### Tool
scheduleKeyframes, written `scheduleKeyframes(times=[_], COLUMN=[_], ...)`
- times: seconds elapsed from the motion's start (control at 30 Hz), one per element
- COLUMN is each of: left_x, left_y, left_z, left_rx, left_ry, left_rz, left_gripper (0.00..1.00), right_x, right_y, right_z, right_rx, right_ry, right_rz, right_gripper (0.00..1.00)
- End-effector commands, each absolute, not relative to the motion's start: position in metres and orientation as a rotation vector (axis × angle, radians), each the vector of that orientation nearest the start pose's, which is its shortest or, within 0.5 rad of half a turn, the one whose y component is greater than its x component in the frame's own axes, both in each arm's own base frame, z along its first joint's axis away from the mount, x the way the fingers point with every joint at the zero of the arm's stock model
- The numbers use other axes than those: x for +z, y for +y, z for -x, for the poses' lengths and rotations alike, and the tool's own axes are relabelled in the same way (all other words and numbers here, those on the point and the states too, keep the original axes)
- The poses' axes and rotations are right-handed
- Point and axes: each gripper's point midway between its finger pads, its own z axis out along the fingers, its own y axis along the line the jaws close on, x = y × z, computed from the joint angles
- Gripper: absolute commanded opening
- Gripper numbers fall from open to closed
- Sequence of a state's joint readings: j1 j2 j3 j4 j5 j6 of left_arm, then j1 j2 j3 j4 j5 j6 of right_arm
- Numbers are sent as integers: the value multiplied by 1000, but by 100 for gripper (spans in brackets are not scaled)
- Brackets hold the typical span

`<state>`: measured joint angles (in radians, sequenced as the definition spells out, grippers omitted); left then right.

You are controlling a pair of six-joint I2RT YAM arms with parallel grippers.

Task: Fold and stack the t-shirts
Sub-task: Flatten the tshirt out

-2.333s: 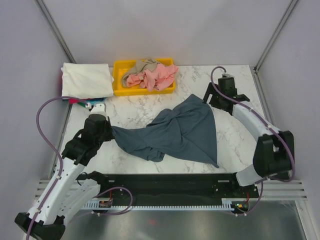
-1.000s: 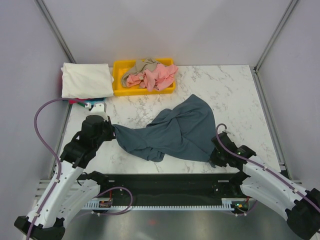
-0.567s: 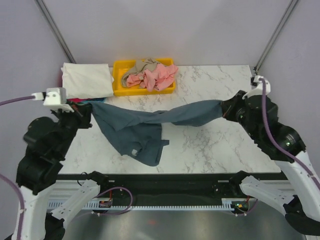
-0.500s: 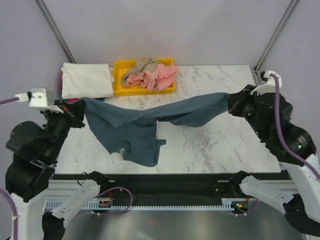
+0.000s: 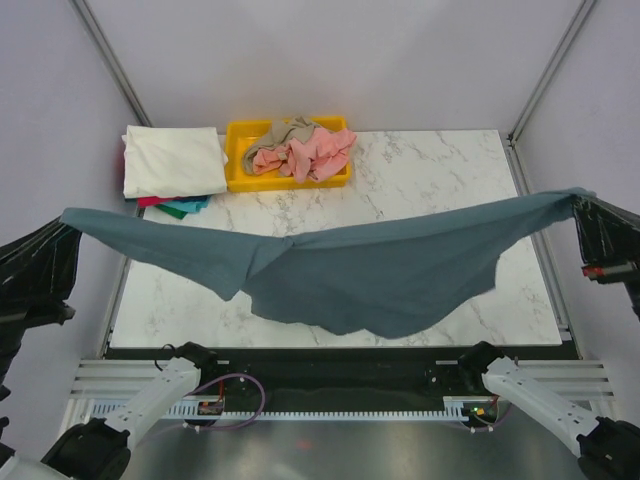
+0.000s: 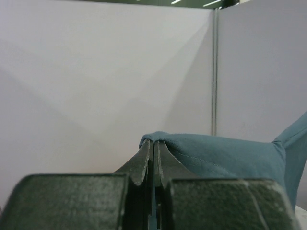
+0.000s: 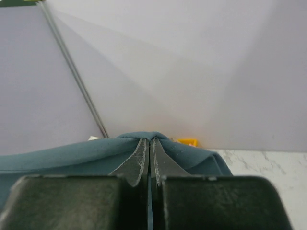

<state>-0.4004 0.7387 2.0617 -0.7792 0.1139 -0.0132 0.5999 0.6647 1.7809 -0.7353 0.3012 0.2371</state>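
The blue shirt hangs nearest me, pulled out wide in the air above the near half of the table. Its top edge runs almost from wall to wall, and its middle sags in a deep belly toward the near edge. I cannot tell whether the lowest fold brushes the marble.

The left gripper is out past the table's left side, clenched tight on one corner of the shirt. The cloth wraps over its fingertips and trails off to the right. The right gripper is out past the right side and pinches the opposite corner just as firmly, with the fabric draped over both tips. Each jaw pair is pressed together with only cloth between.

Beyond the shirt, the far part of the marble lies bare up to the back edge. There a yellow bin sits left of centre. Inside it a crumpled pink shirt fills most of the space and heaps up toward the right rim. A tan shirt is bunched at the back of the bin, partly on top of the pink one.

Just left of the bin, at the far left corner, a folded white shirt lies flat on top of a stack. Slivers of a red shirt and a teal shirt peek out under its near edge.
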Motion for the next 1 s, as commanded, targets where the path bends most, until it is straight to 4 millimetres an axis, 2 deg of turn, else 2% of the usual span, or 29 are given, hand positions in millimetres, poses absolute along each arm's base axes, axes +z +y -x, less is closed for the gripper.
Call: scheduleKeyframes(times=[0.0, 0.13, 0.27, 0.37, 0.4, 0.43, 0.47, 0.5, 0.53, 0.57, 0.6, 0.63, 0.67, 0.7, 0.73, 0.77, 0.8, 0.83, 0.87, 0.9, 0.93, 0.97], left_x=[664, 671, 671, 672, 675, 673, 674, 670, 665, 660, 644, 615, 586, 544, 480, 442, 391, 334, 308, 285, 250, 243], left_y=[-47, -47, -57, -59, -59, -61, -62, -65, -69, -66, -80, -83, -79, -95, -100, -104, -113, -111, -115, -116, -108, -109], left_z=[-10, -3, 7, 19, 22, 17, 8, -3, -19, -41, -94, -124, -164, -216, -244, -266, -295, -316, -325, -336, -343, -352], left_rx=[-410, -409, -433, -449, -453, -458, -458, -469, -475, -458, -459, -457, -400, -390, -325, -282, -241, -206, -259, -306, -332, -356], left_ry=[813, 781, 743, 702, 683, 694, 712, 751, 802, 873, 1030, 1199, 1364, 1571, 1820, 1949, 2102, 2238, 2301, 2352, 2431, 2429], left_rz=[-429, -443, -512, -543, -541, -539, -526, -516, -504, -449, -416, -373, -280, -235, -233, -218, -230, -215, -197, -140, -83, -56], left_gripper=[2, 2, 2, 2, 2, 2, 2, 2, 2, 2, 2, 2, 2, 2, 2, 2, 2, 2, 5, 22, 36, 52], right_x=[605, 617, 628, 629, 627, 625, 623, 602, 586, 571, 531, 502, 459, 433, 397, 365, 306, 265, 224, 212, 194, 186], right_y=[32, 24, 15, 16, 15, 10, -10, -12, -8, -14, -34, -26, -13, -18, -1, -11, 10, 9, -4, 0, 2, 1], right_z=[-79, -56, -31, -19, -22, -30, -44, -65, -104, -125, -148, -187, -212, -225, -254, -269, -293, -312, -316, -331, -337, -339], right_rx=[594, 547, 495, 489, 488, 479, 422, 388, 317, 244, 56, -60, -176, -332, -407, -485, -375, -369, -363, -308, -295, -308], right_ry=[1070, 1002, 913, 877, 887, 915, 960, 1083, 1216, 1311, 1474, 1605, 1734, 1792, 1892, 1973, 2144, 2244, 2334, 2335, 2377, 2392], right_rz=[112, 167, 196, 215, 198, 140, 1, -55, -105, -178, -290, -343, -312, -335, -319, -360, -308, -329, -384, -401, -406, -415], right_gripper=[0, 0, 0, 0, 0, 0, 0, 0, 0, 0, 0, 0, 0, 0, 0, 0, 0, 9, 32, 64, 98, 98])
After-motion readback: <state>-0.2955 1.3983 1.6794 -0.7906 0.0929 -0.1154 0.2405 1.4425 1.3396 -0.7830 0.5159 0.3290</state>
